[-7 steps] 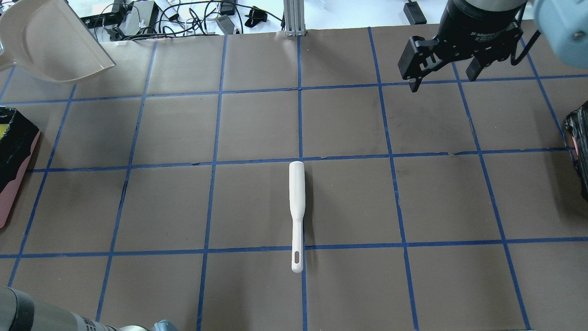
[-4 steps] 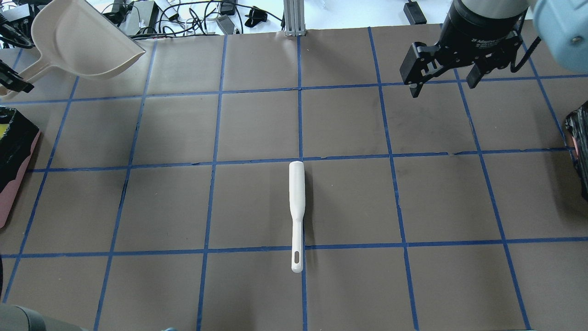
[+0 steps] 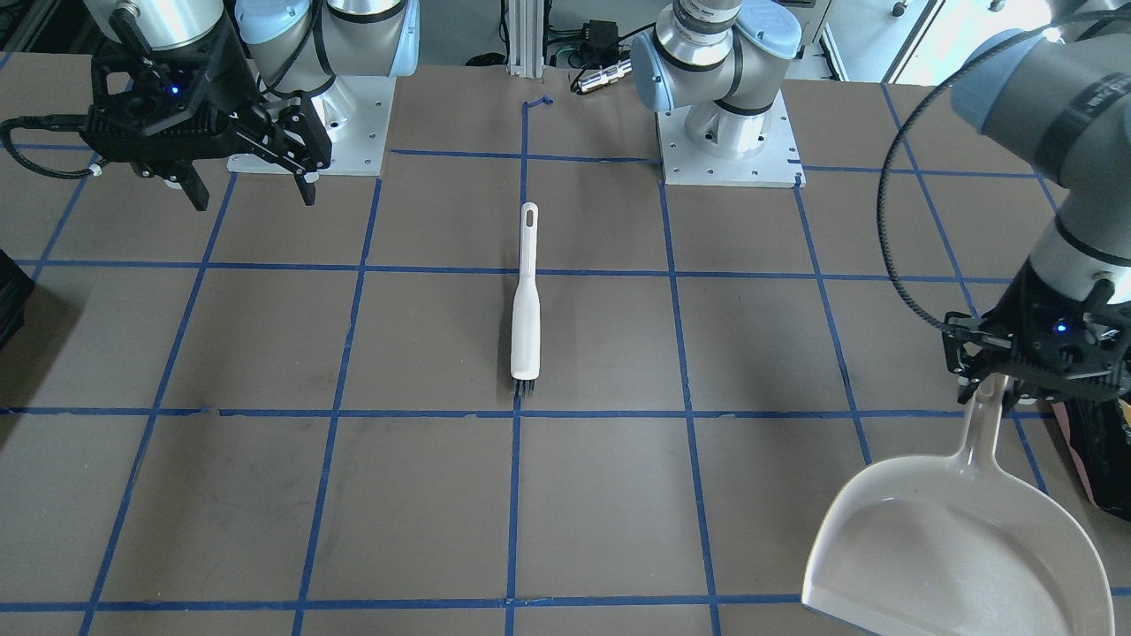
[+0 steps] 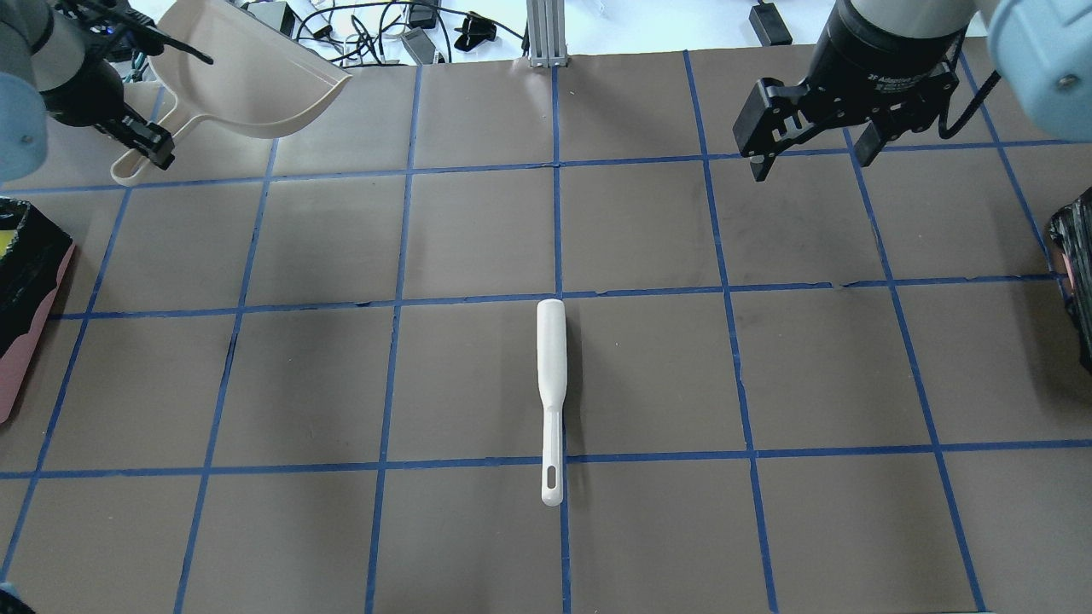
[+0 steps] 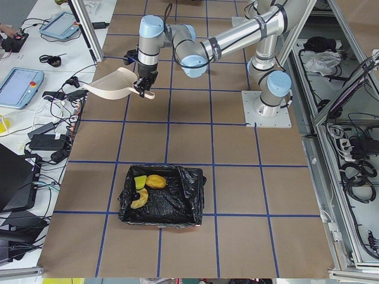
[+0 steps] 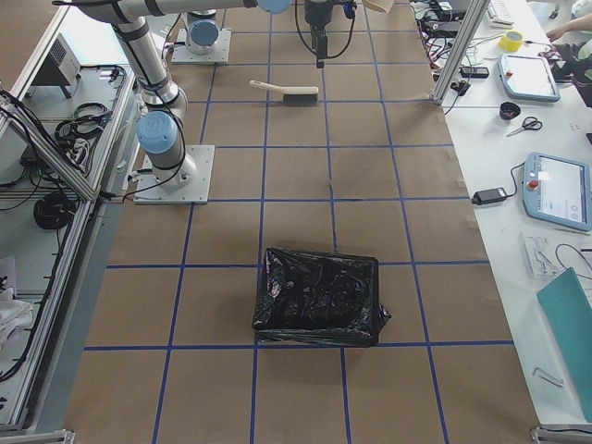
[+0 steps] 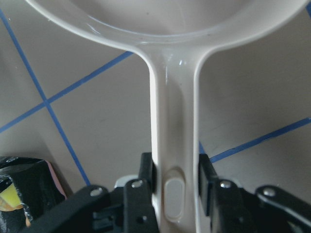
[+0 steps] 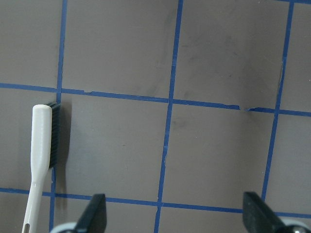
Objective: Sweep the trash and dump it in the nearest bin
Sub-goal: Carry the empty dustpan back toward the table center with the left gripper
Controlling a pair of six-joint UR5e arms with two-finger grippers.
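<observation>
My left gripper (image 4: 141, 141) is shut on the handle of a beige dustpan (image 4: 256, 77), held above the table's far left; the pan is empty (image 3: 954, 548). The left wrist view shows the fingers (image 7: 146, 177) clamping the handle (image 7: 172, 136). The bin (image 5: 163, 195), pink-sided with a black bag, stands at the table's left end (image 4: 26, 290). The trash lies inside it: the yellow-and-green sponge (image 5: 140, 180), a tan curved piece (image 5: 156, 181) and another lump (image 5: 140, 201). My right gripper (image 4: 809, 164) is open and empty above the far right.
A white brush (image 4: 552, 384) lies at the table's middle, bristles away from the robot (image 3: 525, 309); it also shows in the right wrist view (image 8: 41, 145). A second black-bagged bin (image 6: 319, 296) stands at the right end (image 4: 1077, 273). Cables and boxes lie beyond the far edge.
My left arm has carried the dustpan rightward, away from the left bin and over the table's far left. My right gripper has shifted slightly and stayed open.
</observation>
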